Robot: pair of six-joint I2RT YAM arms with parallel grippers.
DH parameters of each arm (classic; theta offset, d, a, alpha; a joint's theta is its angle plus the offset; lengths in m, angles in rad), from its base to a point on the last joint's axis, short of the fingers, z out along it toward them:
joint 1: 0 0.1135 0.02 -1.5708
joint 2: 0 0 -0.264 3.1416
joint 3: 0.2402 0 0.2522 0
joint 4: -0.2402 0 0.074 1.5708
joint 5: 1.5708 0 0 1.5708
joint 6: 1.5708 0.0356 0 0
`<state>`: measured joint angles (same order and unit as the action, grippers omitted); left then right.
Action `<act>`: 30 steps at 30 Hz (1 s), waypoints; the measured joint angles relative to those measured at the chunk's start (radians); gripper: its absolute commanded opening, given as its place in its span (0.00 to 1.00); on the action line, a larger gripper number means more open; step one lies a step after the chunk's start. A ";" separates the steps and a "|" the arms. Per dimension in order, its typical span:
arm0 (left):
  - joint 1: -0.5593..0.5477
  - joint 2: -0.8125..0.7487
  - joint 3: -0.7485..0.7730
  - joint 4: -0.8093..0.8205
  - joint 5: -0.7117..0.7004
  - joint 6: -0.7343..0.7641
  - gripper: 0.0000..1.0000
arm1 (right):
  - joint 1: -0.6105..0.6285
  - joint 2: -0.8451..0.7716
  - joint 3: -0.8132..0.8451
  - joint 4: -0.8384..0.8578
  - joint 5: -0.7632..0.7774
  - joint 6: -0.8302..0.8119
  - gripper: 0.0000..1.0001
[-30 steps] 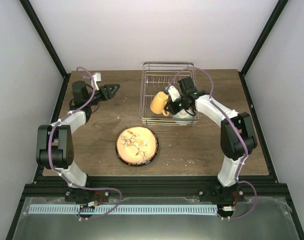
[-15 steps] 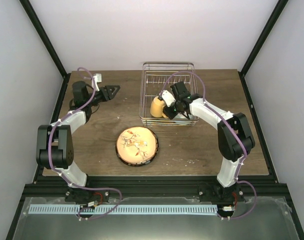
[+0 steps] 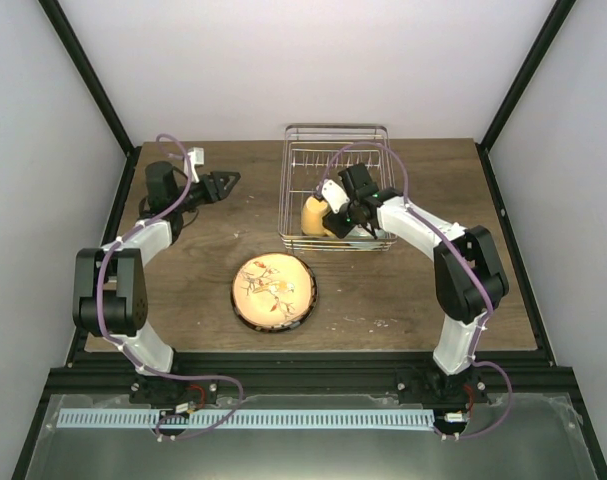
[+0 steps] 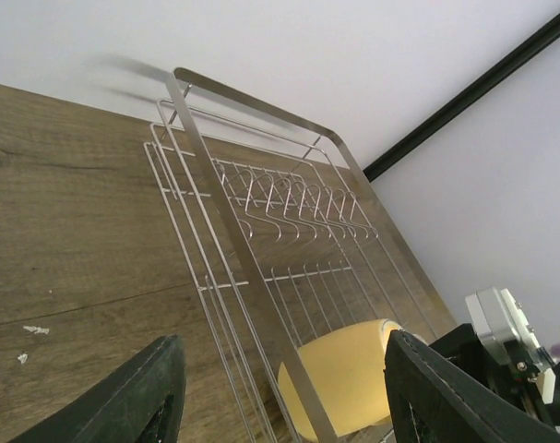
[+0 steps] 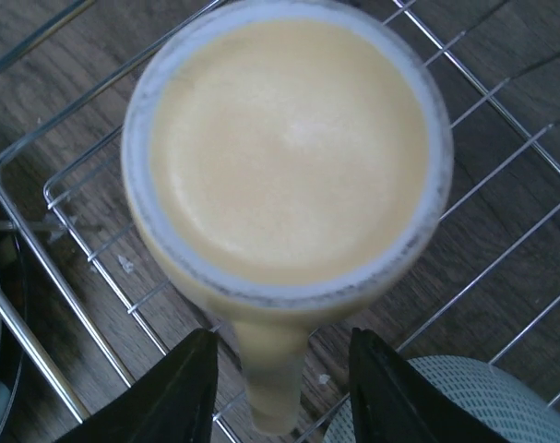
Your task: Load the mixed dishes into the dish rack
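The yellow mug sits in the front left corner of the silver wire dish rack. In the right wrist view the mug is seen from above, its handle between my fingers with a gap on each side. My right gripper is open just above it. A pale-teal bowl lies in the rack beside the mug. The orange-cream floral plate with a dark rim lies on the table in front of the rack. My left gripper is open and empty at the far left, facing the rack.
Upright plate-slot prongs fill the far half of the rack. Black frame posts stand at the table's back corners. Bare wooden table lies between the left gripper and the rack.
The right gripper began to open around the mug at the rack's front left corner. The mug went from tilted to resting in the rack. The left arm stayed still.
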<state>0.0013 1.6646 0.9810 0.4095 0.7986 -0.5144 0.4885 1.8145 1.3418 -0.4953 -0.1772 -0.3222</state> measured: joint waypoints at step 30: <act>-0.140 -0.266 -0.034 -0.861 -0.176 0.330 0.69 | -0.027 -0.326 -0.108 0.159 0.013 0.432 0.95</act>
<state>-0.1383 1.3991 0.9470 -0.4511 0.6224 -0.1841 0.4614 1.4887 1.2339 -0.3363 -0.1642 0.1097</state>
